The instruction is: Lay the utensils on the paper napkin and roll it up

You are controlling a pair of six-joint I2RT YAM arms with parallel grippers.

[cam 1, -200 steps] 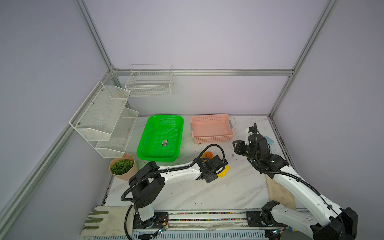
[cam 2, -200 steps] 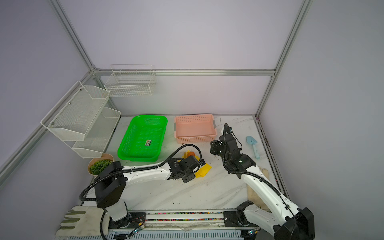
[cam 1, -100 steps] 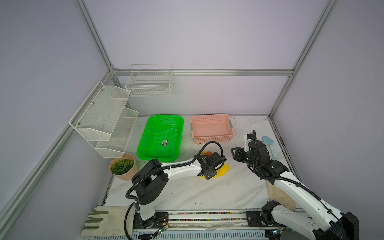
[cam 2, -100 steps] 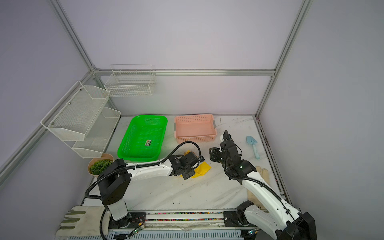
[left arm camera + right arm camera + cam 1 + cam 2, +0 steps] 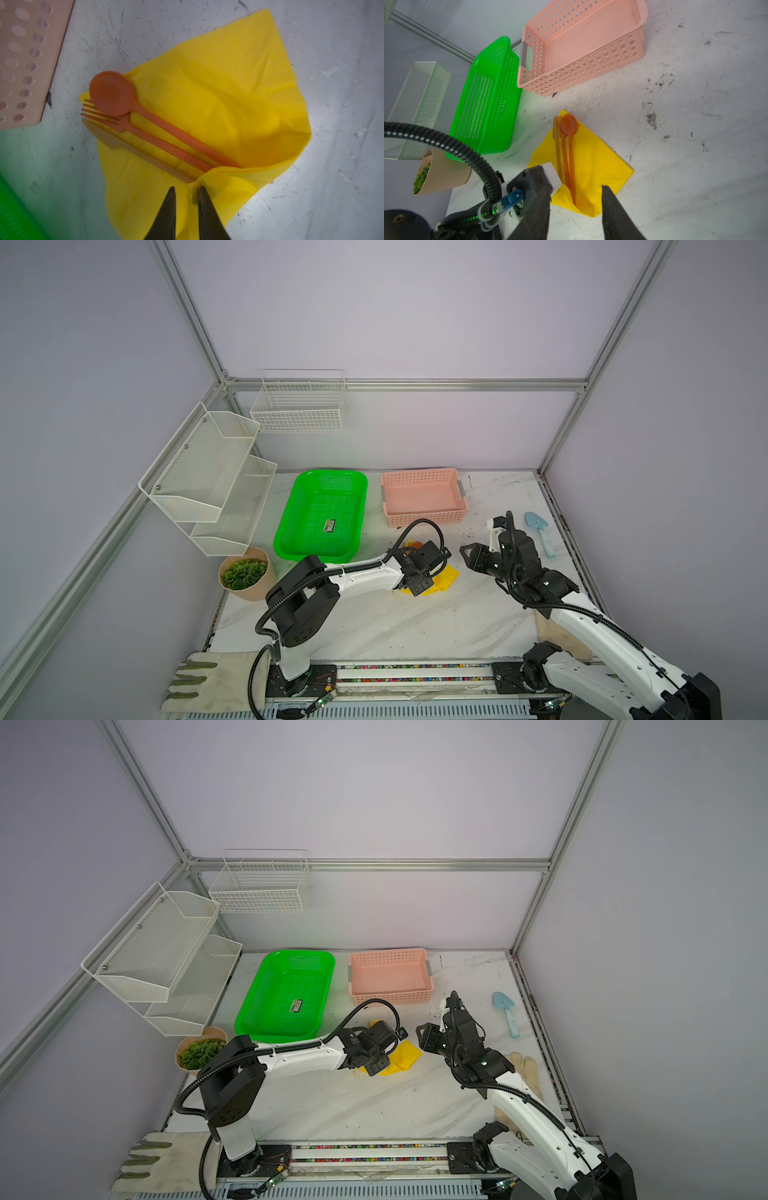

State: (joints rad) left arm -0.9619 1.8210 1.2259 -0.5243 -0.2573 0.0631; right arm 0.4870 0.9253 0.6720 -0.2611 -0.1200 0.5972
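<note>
Crumpled paper napkin (image 5: 228,93), slim plastic utensils (image 5: 166,146) — round-bowled spoon (image 5: 112,93)

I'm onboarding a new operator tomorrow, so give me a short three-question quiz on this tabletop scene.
1. Besides the spoon and fork, which third utensil lies on the paper napkin?
2. True or false: the spoon lies inside the pink basket.
3. The right gripper is: A open and empty; B shut on the fork; C shut on the napkin.
Key: 1 knife; 2 false; 3 A.
</note>
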